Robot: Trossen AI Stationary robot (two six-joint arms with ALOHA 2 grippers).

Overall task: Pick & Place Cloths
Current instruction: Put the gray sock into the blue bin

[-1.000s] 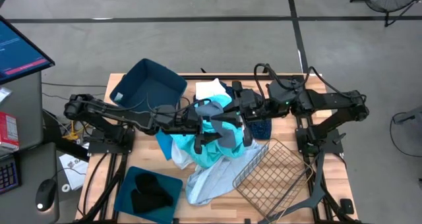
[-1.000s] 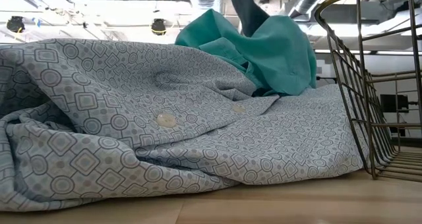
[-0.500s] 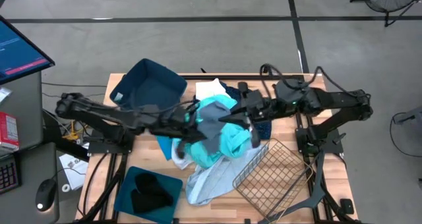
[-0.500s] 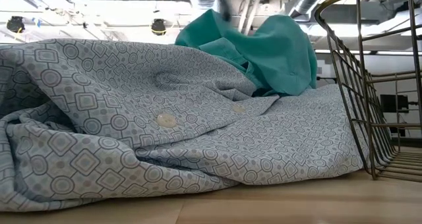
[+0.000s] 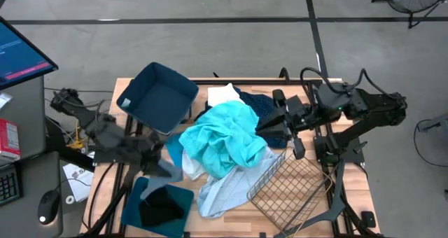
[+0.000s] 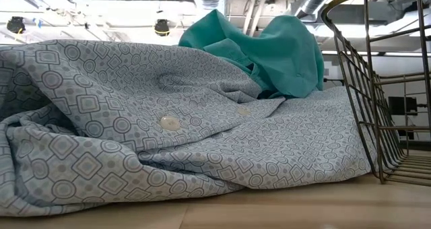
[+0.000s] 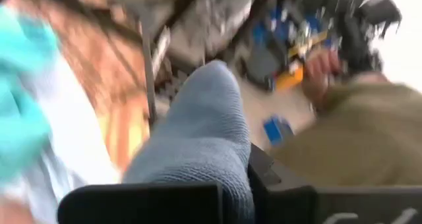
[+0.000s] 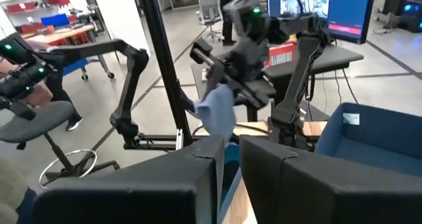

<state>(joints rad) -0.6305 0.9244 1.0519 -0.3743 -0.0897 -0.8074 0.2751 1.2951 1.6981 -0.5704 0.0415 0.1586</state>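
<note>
The cloths lie heaped mid-table: a cyan one (image 5: 220,141) on top, a pale blue-white patterned one (image 5: 217,190) toward the near edge, a white one (image 5: 222,94) and a navy dotted one (image 5: 260,108) at the far side. My left gripper (image 5: 162,166) is shut on a grey cloth (image 5: 171,171), just beyond the far edge of the near-left dark blue bin (image 5: 157,204). My right gripper (image 5: 271,124) stands at the heap's right side, its fingers a narrow gap apart (image 8: 229,165) and holding nothing. My left gripper pinches the grey cloth (image 7: 204,151) between its two fingers (image 7: 142,203); a bunched lump of it bulges out past them. One layer or several, I cannot tell. The cloth (image 8: 217,112) hangs slack below the gripper, lifted clear of the heap and the table.
A second dark blue bin (image 5: 159,94) stands tilted at the far left. A wire mesh basket (image 5: 287,185) stands upright at the near right, against the heap. Dark cloth lies inside the near-left bin. A person in olive clothing (image 7: 343,132) shows beyond the table.
My left gripper has taken hold of the grey cloth, pulled it out of the heap and carried it toward the table's left and near edges, clear of the heap. My right gripper has drawn back toward the table's right edge. The cyan cloth has settled over the heap's top.
</note>
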